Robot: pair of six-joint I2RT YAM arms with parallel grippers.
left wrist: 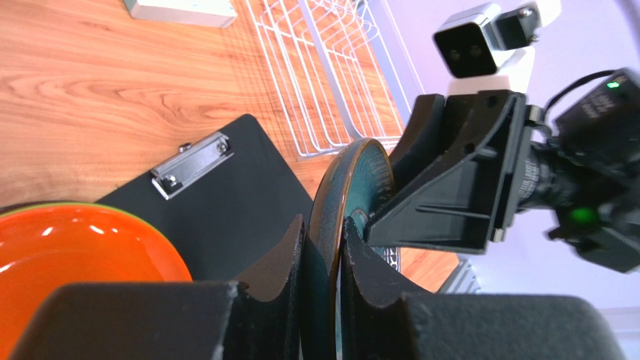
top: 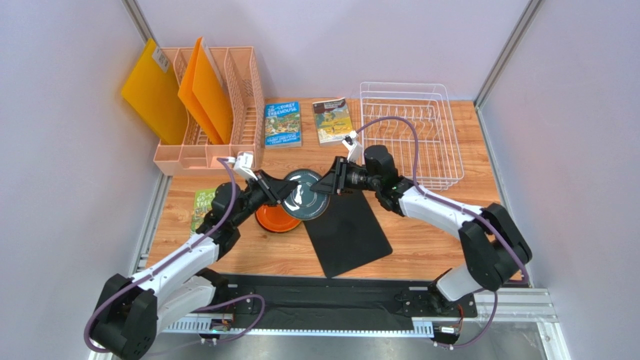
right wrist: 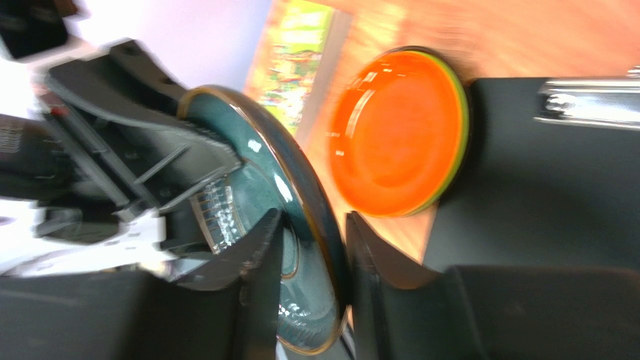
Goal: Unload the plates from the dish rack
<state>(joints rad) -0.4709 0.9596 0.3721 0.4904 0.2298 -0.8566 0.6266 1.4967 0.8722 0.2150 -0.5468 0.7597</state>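
the teal plate (top: pixel 304 193) is being passed over the tabletop (top: pixel 431 247), left of the dish rack (top: pixel 421 150). the left pincer (left wrist: pixel 323 223) is clamped on its rim, and the right pincer (right wrist: pixel 314 217) sits a little apart around it. next, i think, the left lowers it onto the orange plate (top: pixel 270 221).

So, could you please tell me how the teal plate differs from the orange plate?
The teal plate is dark blue-green; the orange plate is bright orange. The teal plate is raised off the table, the left end effector gripping its rim; the orange plate lies flat on a lime green plate, untouched. Both are round, shallow and out of the dish rack.
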